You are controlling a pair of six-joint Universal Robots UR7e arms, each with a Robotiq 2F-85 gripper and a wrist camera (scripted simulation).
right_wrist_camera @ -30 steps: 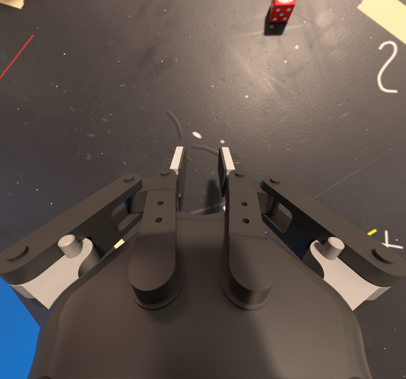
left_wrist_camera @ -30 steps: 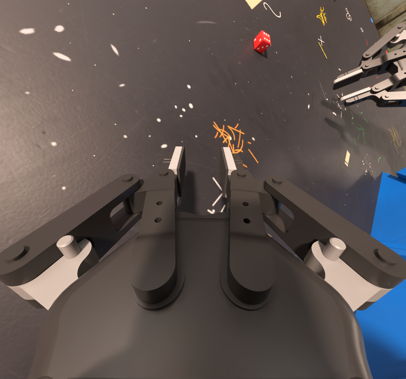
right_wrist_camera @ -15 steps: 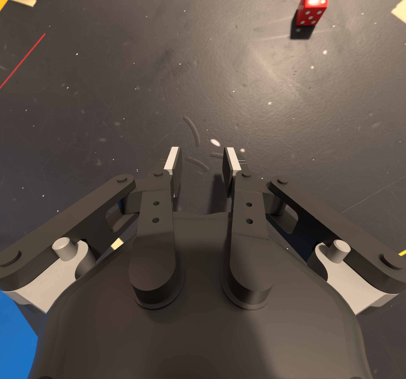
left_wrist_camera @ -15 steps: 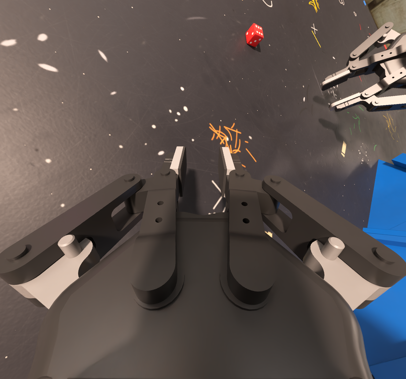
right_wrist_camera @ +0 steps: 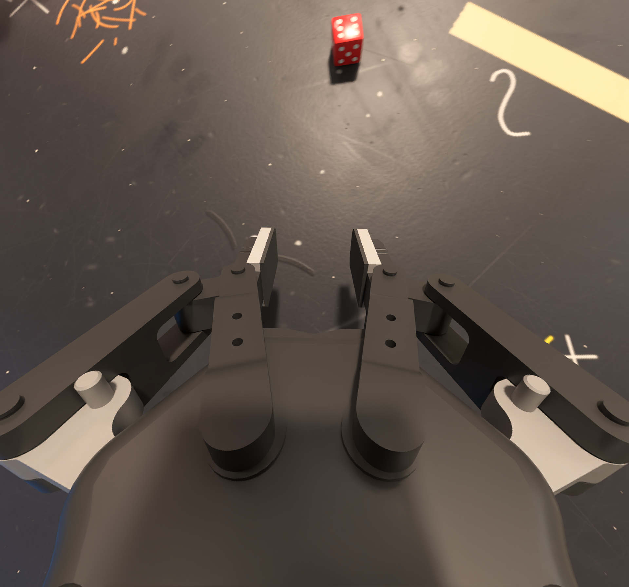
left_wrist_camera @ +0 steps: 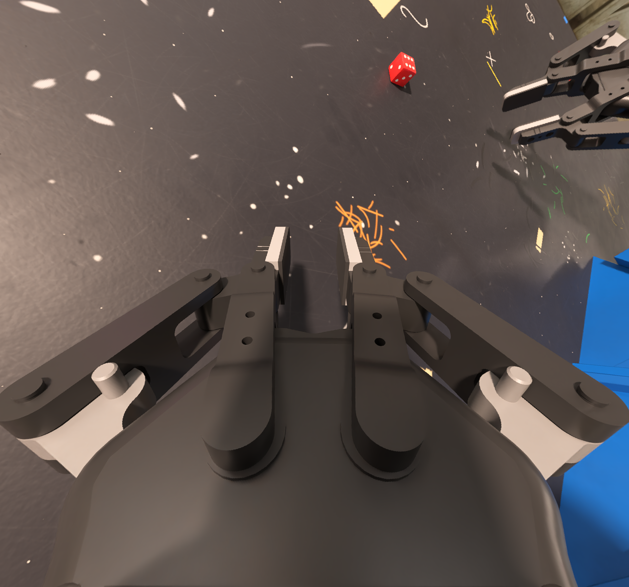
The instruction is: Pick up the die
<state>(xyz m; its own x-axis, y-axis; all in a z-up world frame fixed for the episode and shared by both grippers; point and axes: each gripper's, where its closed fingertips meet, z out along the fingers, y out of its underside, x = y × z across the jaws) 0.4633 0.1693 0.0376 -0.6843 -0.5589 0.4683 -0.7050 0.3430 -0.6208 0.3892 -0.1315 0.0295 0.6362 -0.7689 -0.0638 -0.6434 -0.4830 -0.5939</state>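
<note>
The red die (right_wrist_camera: 347,39) sits alone on the dark table (right_wrist_camera: 170,162), out on the open surface and well short of the far edge, with a strip of pale tape (right_wrist_camera: 544,60) near it toward that edge. The right hand (right_wrist_camera: 313,250) is released and empty, its fingers parted wider than the die and the die well ahead of them. The left hand (left_wrist_camera: 312,247) is also released, holding nothing, farther off. The die looks small, light, rigid and glossy, so probably slippery; two opposite flat faces, taken squarely near mid-height, seem the safest hold.
</note>
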